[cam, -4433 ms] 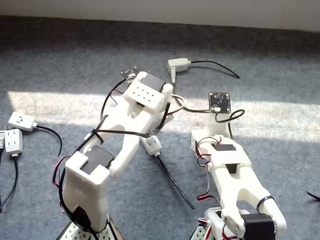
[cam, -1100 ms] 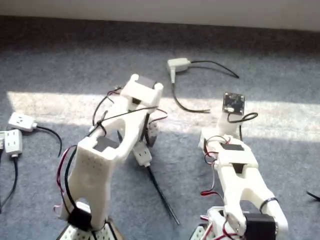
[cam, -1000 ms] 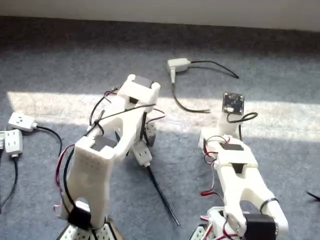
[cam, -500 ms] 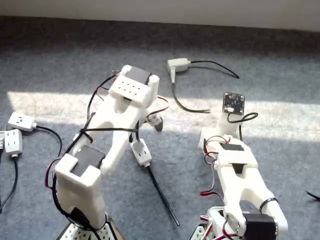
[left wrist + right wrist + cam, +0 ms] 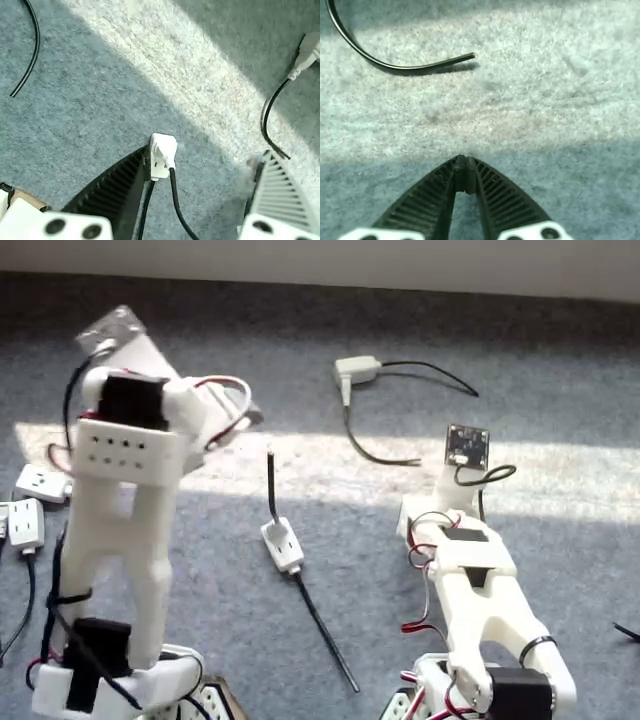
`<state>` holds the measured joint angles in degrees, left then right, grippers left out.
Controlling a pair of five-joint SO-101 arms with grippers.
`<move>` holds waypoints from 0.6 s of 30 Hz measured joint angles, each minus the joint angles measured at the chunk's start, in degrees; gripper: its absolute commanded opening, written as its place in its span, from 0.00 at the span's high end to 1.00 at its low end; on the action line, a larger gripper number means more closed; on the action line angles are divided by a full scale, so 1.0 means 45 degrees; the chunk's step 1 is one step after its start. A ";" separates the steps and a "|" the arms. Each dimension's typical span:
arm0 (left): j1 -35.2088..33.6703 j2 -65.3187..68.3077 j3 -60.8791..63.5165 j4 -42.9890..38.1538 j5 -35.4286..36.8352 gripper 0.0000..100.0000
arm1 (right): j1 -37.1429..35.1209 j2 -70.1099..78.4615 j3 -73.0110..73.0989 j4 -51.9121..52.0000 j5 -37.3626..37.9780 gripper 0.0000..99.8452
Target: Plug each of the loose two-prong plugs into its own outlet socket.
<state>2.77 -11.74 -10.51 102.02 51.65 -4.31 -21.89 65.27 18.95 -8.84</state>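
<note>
A white outlet socket with a plug [image 5: 282,545] in it lies on the grey carpet between the arms, its black cord [image 5: 322,630] running toward the near edge. My left arm [image 5: 125,455] stands raised at the left, its gripper [image 5: 202,160] open high above the carpet. In the left wrist view the socket [image 5: 162,156] shows beside the black finger [image 5: 117,187], not held. A second white outlet socket with a plug [image 5: 357,368] in it lies farther back with black cords. Two white outlet sockets [image 5: 38,482] [image 5: 25,523] sit at the left edge. My right gripper [image 5: 466,175] is shut on nothing, low over bare carpet.
A curved black cord [image 5: 380,452] ends on the sunlit strip in front of my right arm [image 5: 465,570]; its tip [image 5: 465,56] lies just ahead of the right gripper. A band of sunlight crosses the carpet. A pale wall edge runs along the back.
My left arm has risen and swung left, away from the socket it was bent over. The socket stays on the carpet. The right arm has held still over the last second.
</note>
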 measured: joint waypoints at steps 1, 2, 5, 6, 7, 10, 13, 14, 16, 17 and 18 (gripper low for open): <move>-0.0664 -0.0313 0.0137 -0.0039 0.0000 0.66 | -0.0039 0.0000 0.0000 0.0000 0.0000 0.99; -0.1348 -0.0606 0.0410 -0.0020 0.0000 0.66 | -0.0156 0.0000 0.0000 0.0000 0.0000 0.99; -0.2989 -0.0957 0.1602 0.0000 0.0000 0.66 | -0.0508 0.0000 -0.0078 0.0000 0.0000 0.93; -0.3380 -0.0977 0.2032 0.0000 0.0000 0.66 | -0.0625 0.0000 -0.0176 0.0000 0.0000 0.91; -0.3692 -0.0977 0.2559 -0.0020 0.0000 0.66 | -0.0801 0.0000 -0.0313 0.0059 0.0000 0.88; -0.4122 -0.0977 0.4317 -0.0059 0.0000 0.66 | -0.1446 0.0000 -0.1133 0.1055 0.0000 0.85; -0.4239 -0.0977 0.6095 -0.1055 0.0000 0.67 | -0.2247 0.0000 -0.2383 0.2852 0.0000 0.84; -0.4239 -0.0977 0.6701 -0.1661 0.0000 0.67 | -0.2520 0.0000 -0.2872 0.3575 0.0000 0.84; -0.4239 -0.0977 0.7795 -0.3028 0.0000 0.67 | -0.3243 0.0000 -0.3888 0.5177 0.0020 0.84; -0.4239 -0.0977 0.8303 -0.3790 0.0000 0.67 | -0.3692 0.0000 -0.4415 0.6017 0.0156 0.84; -0.4239 -0.0977 0.8791 -0.4415 0.0000 0.67 | -0.4142 0.0000 -0.4943 0.6838 0.0391 0.84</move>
<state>-16.31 -16.13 29.05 82.15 51.65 -22.95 -21.89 43.03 49.71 -7.08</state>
